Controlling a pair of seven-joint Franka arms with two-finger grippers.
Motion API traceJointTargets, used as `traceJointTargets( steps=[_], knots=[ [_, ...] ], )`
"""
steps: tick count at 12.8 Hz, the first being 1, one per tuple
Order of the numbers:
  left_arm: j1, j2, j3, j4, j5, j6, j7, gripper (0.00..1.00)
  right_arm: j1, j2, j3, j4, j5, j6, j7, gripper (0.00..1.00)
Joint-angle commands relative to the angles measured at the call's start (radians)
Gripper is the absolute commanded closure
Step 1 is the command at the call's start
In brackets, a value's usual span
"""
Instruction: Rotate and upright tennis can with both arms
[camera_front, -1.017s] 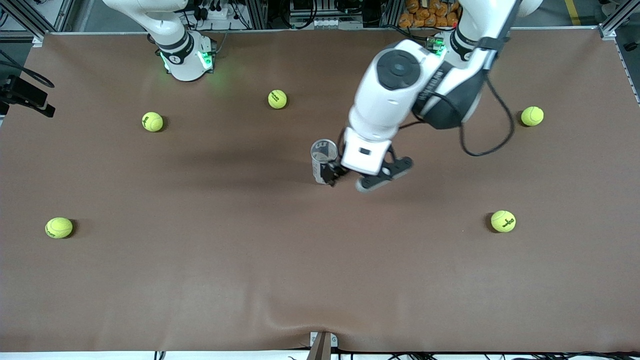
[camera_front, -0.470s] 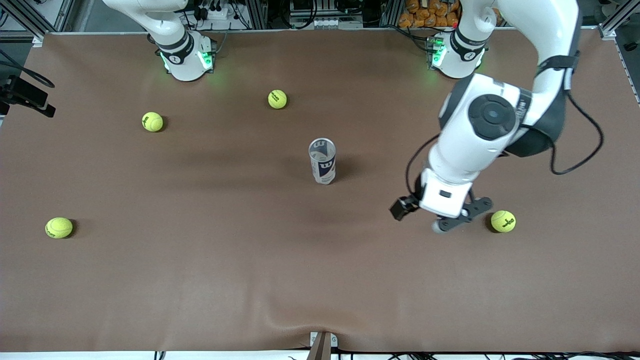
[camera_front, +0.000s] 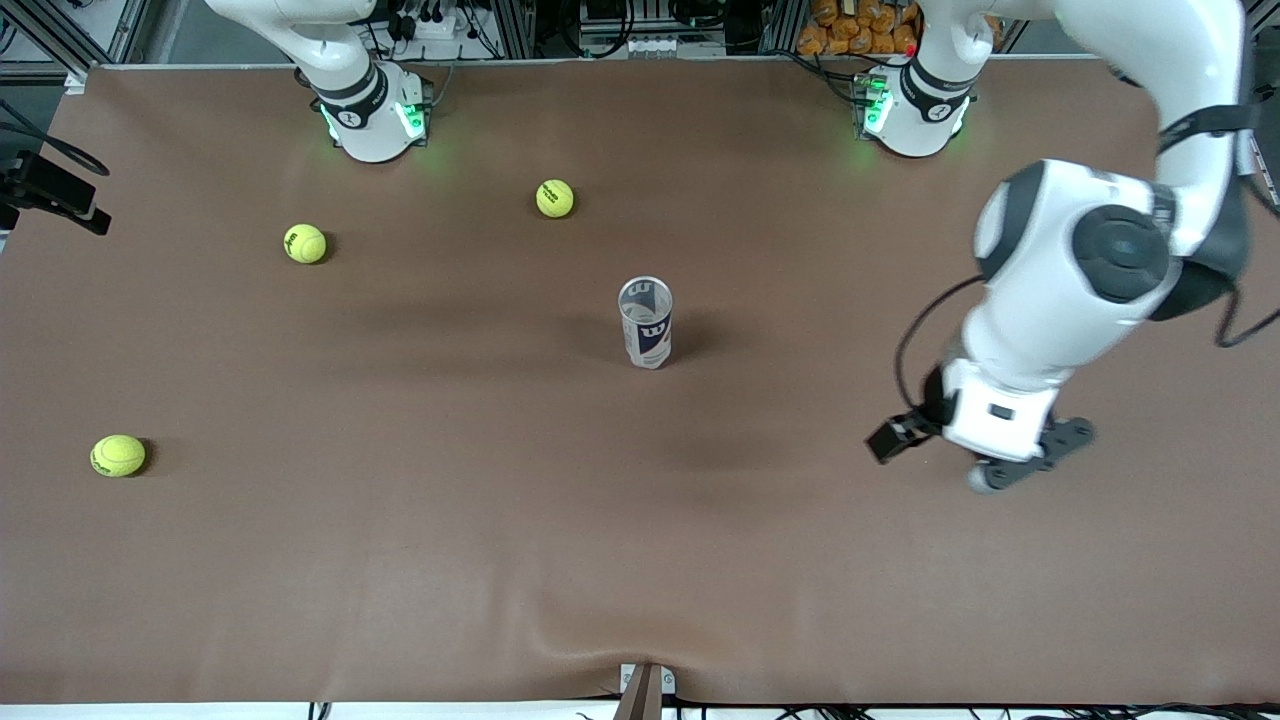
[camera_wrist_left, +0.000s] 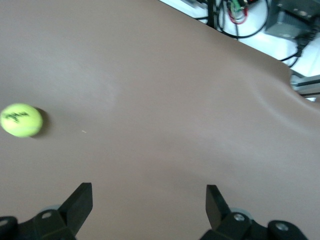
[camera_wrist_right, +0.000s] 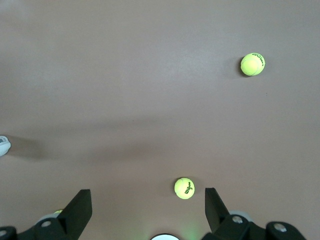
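Note:
The tennis can (camera_front: 646, 322) stands upright in the middle of the table, a clear tube with a white, navy and red "W" label; nothing touches it. My left gripper (camera_front: 891, 439) hangs open and empty well away from the can, over the brown mat toward the left arm's end of the table. In the left wrist view that gripper (camera_wrist_left: 149, 192) has only bare mat between its fingers. My right gripper (camera_wrist_right: 148, 192) shows at the left edge of the front view; it waits open and empty high above the table, and the can's edge (camera_wrist_right: 2, 146) just shows in its view.
Three yellow-green tennis balls (camera_front: 555, 198) (camera_front: 304, 243) (camera_front: 118, 455) lie scattered toward the right arm's end. Another ball (camera_wrist_left: 21, 120) lies close to the left gripper. The left arm's elbow (camera_front: 1100, 260) hangs over its end of the table. The brown mat (camera_front: 420, 560) is wrinkled at the near edge.
The left gripper has pulled away from the can and swung toward the left arm's end of the table. The can stays upright on its own. The right arm has not moved.

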Motion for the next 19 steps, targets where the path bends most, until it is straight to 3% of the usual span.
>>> traceJointTargets(
  steps=[1,3,7,13,15,19],
  knots=[
    [0.071,-0.055,-0.030,-0.017,0.018,-0.069,0.083,0.00,0.002,-0.005,-0.001,0.001,-0.004,0.000,-0.007,0.00],
    [0.152,-0.094,-0.091,-0.017,0.007,-0.115,0.146,0.00,0.001,-0.005,-0.001,0.001,-0.004,0.000,-0.007,0.00],
    [0.139,-0.234,-0.081,-0.040,0.009,-0.321,0.186,0.00,0.001,-0.005,-0.001,0.001,-0.004,-0.002,-0.007,0.00],
    [0.141,-0.559,-0.051,-0.345,-0.025,-0.350,0.266,0.00,0.001,-0.005,-0.001,0.001,-0.004,-0.002,-0.007,0.00],
    [0.145,-0.562,-0.048,-0.342,-0.025,-0.348,0.274,0.00,-0.001,-0.005,-0.001,0.001,-0.004,-0.003,-0.007,0.00],
    [0.137,-0.461,0.065,-0.191,-0.027,-0.348,0.442,0.00,0.001,0.000,-0.001,-0.002,-0.004,0.007,-0.006,0.00]
  ],
)
